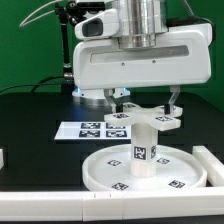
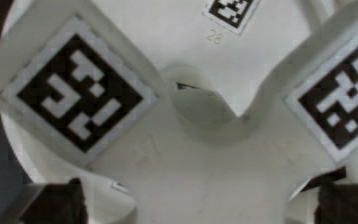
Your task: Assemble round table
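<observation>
The disc (image 1: 140, 172), the post (image 1: 143, 142) and the cross-shaped piece (image 1: 140, 115) are white with black-and-white square tags. The tabletop (image 1: 40, 120) is black. The marker board (image 1: 88, 128) is white with black tags. The backdrop (image 1: 25, 40) is green.

A green wall (image 1: 20, 40) stands behind the scene. The worktop (image 1: 30, 125) is black and a little shiny. On it lies the marker board (image 1: 78, 129), flat. A white rail (image 1: 214, 165) lies at the exterior view's right.
</observation>
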`<state>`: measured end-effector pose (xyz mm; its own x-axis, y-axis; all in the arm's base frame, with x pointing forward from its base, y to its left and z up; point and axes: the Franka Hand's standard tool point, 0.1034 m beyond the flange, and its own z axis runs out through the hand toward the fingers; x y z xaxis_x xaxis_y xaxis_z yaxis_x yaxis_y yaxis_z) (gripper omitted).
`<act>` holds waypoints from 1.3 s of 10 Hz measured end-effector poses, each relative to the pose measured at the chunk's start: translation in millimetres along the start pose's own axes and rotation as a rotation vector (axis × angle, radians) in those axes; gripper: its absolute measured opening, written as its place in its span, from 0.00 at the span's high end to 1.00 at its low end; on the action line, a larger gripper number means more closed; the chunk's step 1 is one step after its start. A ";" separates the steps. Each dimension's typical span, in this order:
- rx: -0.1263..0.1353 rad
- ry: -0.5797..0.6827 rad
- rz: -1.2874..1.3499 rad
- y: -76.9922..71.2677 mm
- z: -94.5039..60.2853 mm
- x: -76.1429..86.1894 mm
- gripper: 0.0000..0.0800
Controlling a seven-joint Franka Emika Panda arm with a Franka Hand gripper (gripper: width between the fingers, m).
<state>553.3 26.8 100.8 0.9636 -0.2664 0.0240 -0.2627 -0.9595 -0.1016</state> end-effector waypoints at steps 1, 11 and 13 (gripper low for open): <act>-0.002 -0.003 0.000 0.5 1.7 -0.5 0.19; 0.019 0.001 0.192 1.6 2.0 0.5 0.45; 0.021 0.022 0.333 -1.6 2.2 0.2 0.45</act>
<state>554.0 28.5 98.8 0.8238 -0.5668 0.0072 -0.5614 -0.8176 -0.1277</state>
